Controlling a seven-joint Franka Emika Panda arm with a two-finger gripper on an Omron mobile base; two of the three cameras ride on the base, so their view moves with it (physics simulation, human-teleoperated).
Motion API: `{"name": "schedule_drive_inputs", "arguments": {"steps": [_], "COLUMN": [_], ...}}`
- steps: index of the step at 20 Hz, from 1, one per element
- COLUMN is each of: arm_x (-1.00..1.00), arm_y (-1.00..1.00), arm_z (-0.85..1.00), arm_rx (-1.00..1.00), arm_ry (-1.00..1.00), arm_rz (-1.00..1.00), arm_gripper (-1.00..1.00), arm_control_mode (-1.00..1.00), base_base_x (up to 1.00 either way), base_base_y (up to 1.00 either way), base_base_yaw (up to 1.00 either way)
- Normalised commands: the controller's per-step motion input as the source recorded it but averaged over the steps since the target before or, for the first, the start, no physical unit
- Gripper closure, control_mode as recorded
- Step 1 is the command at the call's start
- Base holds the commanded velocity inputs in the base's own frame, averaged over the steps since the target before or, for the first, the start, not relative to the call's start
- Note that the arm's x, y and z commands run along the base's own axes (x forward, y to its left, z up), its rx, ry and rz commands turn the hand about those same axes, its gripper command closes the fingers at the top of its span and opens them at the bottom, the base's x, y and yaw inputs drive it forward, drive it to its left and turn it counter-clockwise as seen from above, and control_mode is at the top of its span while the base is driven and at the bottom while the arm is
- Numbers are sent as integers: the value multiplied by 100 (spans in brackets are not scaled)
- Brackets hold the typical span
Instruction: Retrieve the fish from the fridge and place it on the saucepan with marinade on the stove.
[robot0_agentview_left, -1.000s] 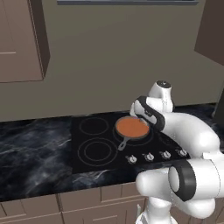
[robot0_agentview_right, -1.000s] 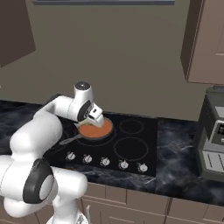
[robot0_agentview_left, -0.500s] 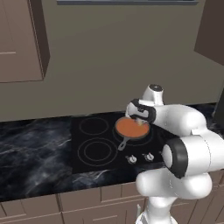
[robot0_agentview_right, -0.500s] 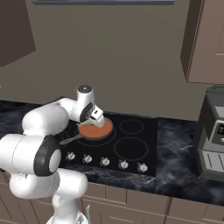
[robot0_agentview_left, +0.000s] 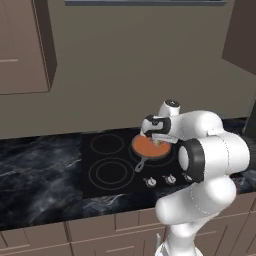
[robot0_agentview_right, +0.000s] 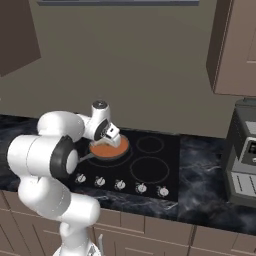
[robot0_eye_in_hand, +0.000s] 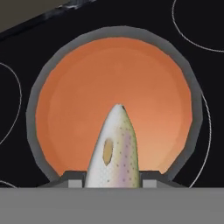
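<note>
1. The slim, pale speckled fish (robot0_eye_in_hand: 114, 148) is clamped between the dark fingers (robot0_eye_in_hand: 114, 181), its nose pointing toward 12 o'clock in the hand view, poised over the middle of the pan; whether it touches the liquid cannot be told.
2. Below it lies the flat orange-brown marinade (robot0_eye_in_hand: 131, 87), filling the small round dark saucepan (robot0_agentview_left: 151, 147), whose thin grey handle runs out toward 7 o'clock in the left base view.
3. The pan stands on the flat black glass stove (robot0_agentview_left: 107, 165), on the middle ring, with small silver knobs (robot0_agentview_right: 120, 184) along the front edge.
4. The black marbled bench (robot0_agentview_left: 37, 165) flanks the cooktop.
5. Judged from this: fetching is done and the fish has reached the pan. Left to do: lower it, release it onto the marinade, draw the arm clear.
</note>
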Motion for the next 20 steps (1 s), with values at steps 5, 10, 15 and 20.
{"name": "schedule_drive_inputs", "arguments": {"steps": [5,10,15,20], "arm_x": [32,35,32,31], "arm_y": [4,1,0,0], "arm_z": [-34,-32,-33,-32], "arm_rx": [0,0,0,0], "arm_ry": [4,4,3,4], "arm_rz": [0,0,0,0], "arm_gripper": [100,100,100,100], "arm_control_mode": [-100,-100,-100,-100], "base_base_x": [0,0,0,0], "base_base_y": [0,0,0,0], "base_base_yaw": [0,0,0,0]}}
